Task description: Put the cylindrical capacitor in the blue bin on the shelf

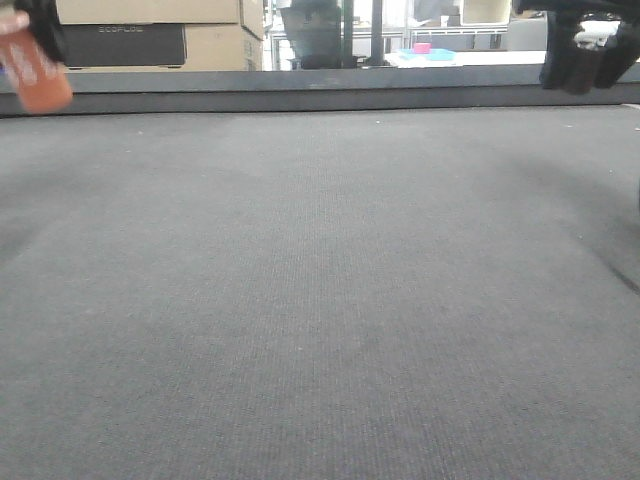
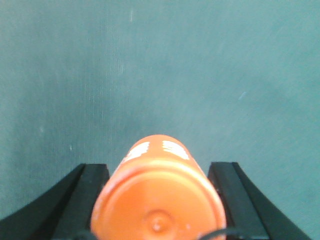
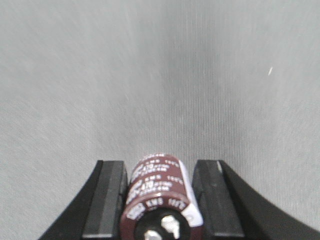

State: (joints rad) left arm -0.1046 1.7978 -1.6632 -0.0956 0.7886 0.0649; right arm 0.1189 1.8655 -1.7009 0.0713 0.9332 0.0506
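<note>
Right wrist-mounted view: the cylindrical capacitor [image 3: 159, 200] sits between the right fingers [image 3: 107, 200], which pinch it from both sides. Its dark brown sleeve with pale lettering runs away from the camera. Its near end, with bright metal terminals, fills the bottom of the frame. The capacitor hangs above the bench [image 3: 160, 75], whose grey woven surface lies behind it. Whether it is far above the bench or close to it cannot be told from this angle.

In the left wrist-mounted view, the left fingers [image 2: 80, 200] are closed around an orange cylinder [image 2: 157, 200]. Its round end faces the camera and white print shows on its far rim. It too is held over the bench [image 2: 160, 60], not resting on it.

From the exterior front-facing view, the bench [image 1: 320, 300] spreads wide and grey across the frame up to its dark far edge. Over the bench's far left corner the orange cylinder [image 1: 42, 80] is held tilted in the air. Over the bench's far right corner the black right fingers [image 1: 580, 60] hang. The dark shape within them is probably the capacitor, but it is too blurred to be sure. Beyond the bench's far edge stand stacked cardboard boxes [image 1: 150, 30].
</note>
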